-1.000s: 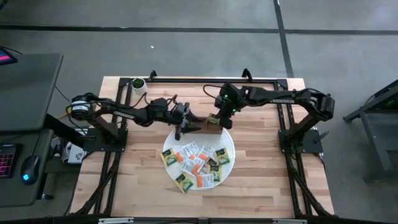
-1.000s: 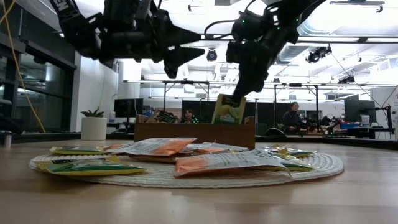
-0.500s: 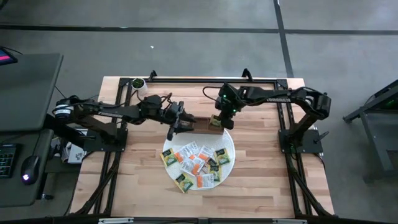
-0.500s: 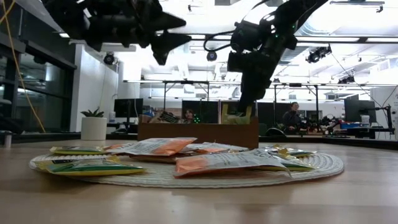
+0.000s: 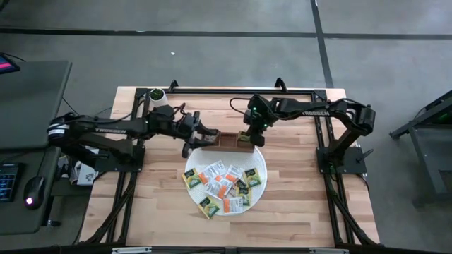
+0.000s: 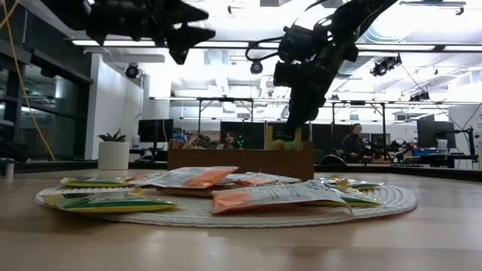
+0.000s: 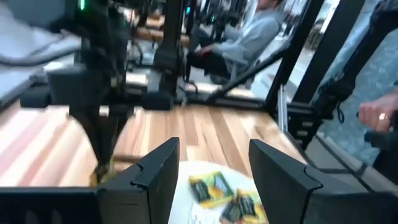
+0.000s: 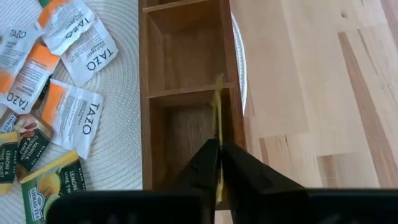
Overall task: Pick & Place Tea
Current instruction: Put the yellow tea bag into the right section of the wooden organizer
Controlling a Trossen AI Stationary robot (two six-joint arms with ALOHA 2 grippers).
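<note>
My right gripper (image 8: 217, 163) is shut on a yellow tea packet (image 8: 217, 112), seen edge-on, inside the right end compartment (image 8: 183, 137) of the brown wooden tray (image 5: 229, 141). In the low view the packet's top (image 6: 286, 139) shows just above the tray's wall. Several more tea packets (image 5: 222, 183) lie flat on the round white mat (image 5: 260, 169) in front of the tray. My left gripper (image 5: 201, 137) hangs open and holds nothing, up in the air left of the tray. My right gripper pinches the yellow packet's upper part (image 8: 218, 144) between its two fingers. The fingers slant down from the table's far right. The packet stands on edge, upright, inside the compartment near its outer wall. Whether its lower edge rests on the tray's floor I cannot tell.
A white plant pot (image 5: 154, 95) stands at the far left corner. The tray's middle compartment (image 8: 186, 43) shows bare wood. Bare table (image 5: 296, 204) lies right of the mat. People show in the room behind, one hand (image 7: 376, 115) at the side.
My left gripper has drawn back from the tray's left end toward the table's left edge and risen, staying open. The yellow packet in my right gripper has sunk lower into the tray, so less of it shows above the wall.
</note>
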